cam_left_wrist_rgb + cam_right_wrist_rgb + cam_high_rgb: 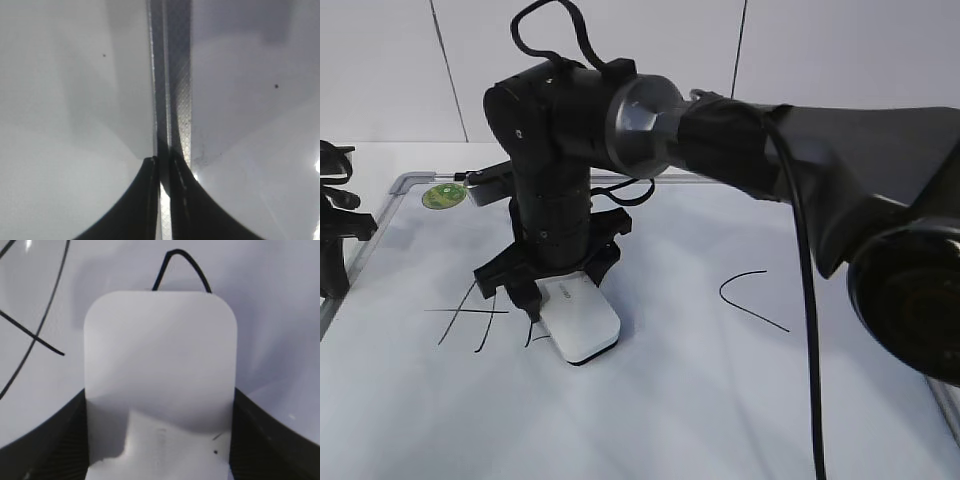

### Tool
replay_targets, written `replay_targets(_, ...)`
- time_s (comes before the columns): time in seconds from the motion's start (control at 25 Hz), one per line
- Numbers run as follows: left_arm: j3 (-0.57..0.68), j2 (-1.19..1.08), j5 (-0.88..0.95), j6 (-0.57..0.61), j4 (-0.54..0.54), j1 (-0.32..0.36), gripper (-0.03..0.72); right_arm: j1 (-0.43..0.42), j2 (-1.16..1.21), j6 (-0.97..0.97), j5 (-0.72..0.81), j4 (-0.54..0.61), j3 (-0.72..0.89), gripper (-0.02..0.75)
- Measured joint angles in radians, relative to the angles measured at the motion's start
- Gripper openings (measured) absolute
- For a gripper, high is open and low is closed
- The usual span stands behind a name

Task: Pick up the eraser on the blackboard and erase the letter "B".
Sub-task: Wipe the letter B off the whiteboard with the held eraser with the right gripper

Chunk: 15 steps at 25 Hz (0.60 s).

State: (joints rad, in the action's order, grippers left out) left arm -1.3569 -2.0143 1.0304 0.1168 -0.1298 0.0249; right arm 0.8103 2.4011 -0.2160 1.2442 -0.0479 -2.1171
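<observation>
The white eraser (582, 318) lies flat on the blackboard (720, 400), a white board with a grey frame. My right gripper (555, 285) reaches across to the left of centre and is shut on the eraser's sides. In the right wrist view the eraser (160, 365) fills the space between the jaws (160, 440). A curved black stroke of the letter "B" (181, 262) peeks out past the eraser's far edge; the rest of the letter is hidden under the eraser and gripper. My left gripper (335, 235) is shut and empty at the board's left edge (164, 170).
The letter A (470, 315) is just left of the eraser, and its strokes show in the right wrist view (35, 335). The letter C (748, 297) is to the right. A round green sticker (444, 195) sits in the far left corner. The board's frame (172, 75) runs under the left gripper.
</observation>
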Motion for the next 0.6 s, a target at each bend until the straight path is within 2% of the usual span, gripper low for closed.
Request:
replay_targets(0.32, 0.0, 0.0, 0.004, 0.0, -0.002, 0.0, 0.017, 0.002, 0.002, 0.001, -0.002, -0.002, -0.002, 0.554)
replay_targets(0.6, 0.0, 0.0, 0.004, 0.0, -0.005, 0.0, 0.017, -0.066, 0.008, -0.006, -0.001, 0.068, -0.012, 0.554)
